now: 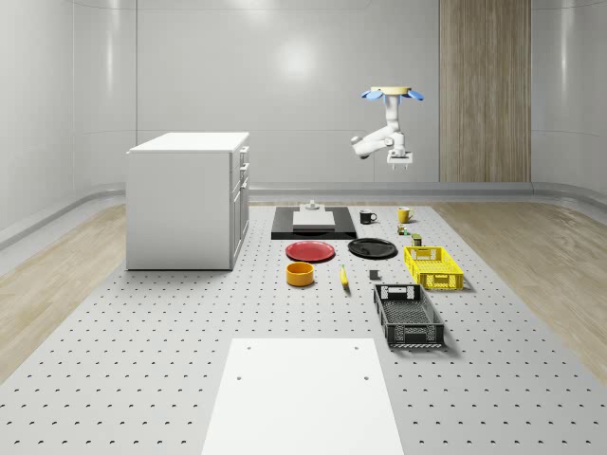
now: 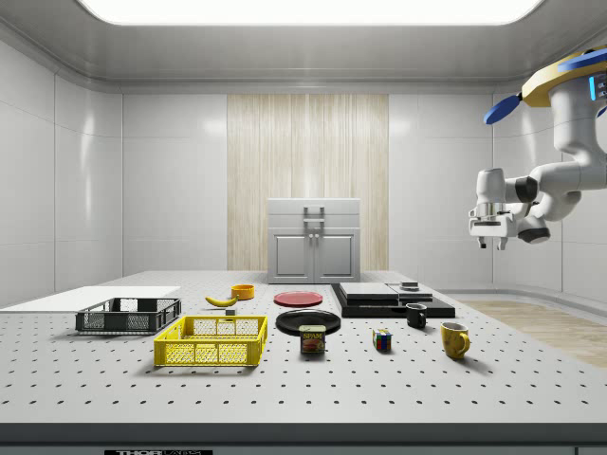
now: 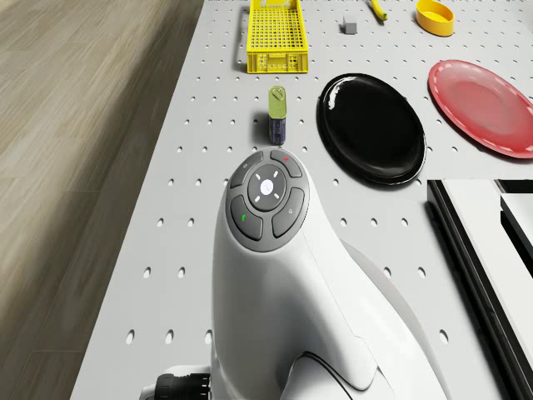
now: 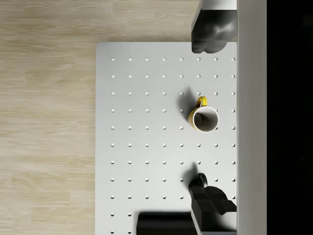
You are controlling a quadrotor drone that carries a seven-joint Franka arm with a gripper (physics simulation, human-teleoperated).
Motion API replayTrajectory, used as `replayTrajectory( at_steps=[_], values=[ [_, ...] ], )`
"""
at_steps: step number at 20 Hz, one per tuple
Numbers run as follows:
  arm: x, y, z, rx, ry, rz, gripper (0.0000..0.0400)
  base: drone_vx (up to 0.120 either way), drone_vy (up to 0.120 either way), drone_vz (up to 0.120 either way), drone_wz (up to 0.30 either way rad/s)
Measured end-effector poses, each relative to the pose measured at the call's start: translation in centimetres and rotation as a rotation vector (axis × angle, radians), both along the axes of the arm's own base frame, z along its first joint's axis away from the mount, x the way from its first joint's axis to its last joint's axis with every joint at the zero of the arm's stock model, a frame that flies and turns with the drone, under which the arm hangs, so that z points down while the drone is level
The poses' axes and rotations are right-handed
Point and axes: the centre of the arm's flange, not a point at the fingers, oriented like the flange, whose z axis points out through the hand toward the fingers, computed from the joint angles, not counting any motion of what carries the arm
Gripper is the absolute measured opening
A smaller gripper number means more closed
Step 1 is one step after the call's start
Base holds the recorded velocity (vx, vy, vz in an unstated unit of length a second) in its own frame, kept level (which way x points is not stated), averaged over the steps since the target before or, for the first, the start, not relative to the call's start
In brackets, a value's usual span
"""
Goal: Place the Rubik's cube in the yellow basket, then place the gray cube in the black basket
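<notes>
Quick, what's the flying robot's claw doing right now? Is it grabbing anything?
End effector: open and holding nothing, hanging high in the air above the yellow ceramic mug on the gray perforated table, under the hovering drone.

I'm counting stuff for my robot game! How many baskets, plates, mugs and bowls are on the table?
Baskets: 2, yellow basket and black basket
Plates: 2, red plate and black plate
Mugs: 2, yellow mug and black mug
Bowls: 1, yellow bowl
Total: 7
</notes>
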Motion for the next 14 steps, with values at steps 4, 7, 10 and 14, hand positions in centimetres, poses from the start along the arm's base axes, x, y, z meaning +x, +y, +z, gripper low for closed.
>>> replayTrajectory(
  at_steps=[4,7,10,14],
  values=[
    [0.0,-0.02,0.0,-0.002,0.0,0.0,0.04,0.12,0.0,-0.12,0.0],
    [0.0,-0.03,0.0,-0.003,0.0,0.0,0.04,0.12,0.0,-0.12,0.0],
    [0.0,-0.03,0.0,-0.004,0.0,0.0,0.04,0.12,0.0,-0.12,0.0],
    [0.0,-0.04,0.0,-0.004,0.0,0.0,0.04,0.12,0.0,-0.12,0.0]
  ],
)
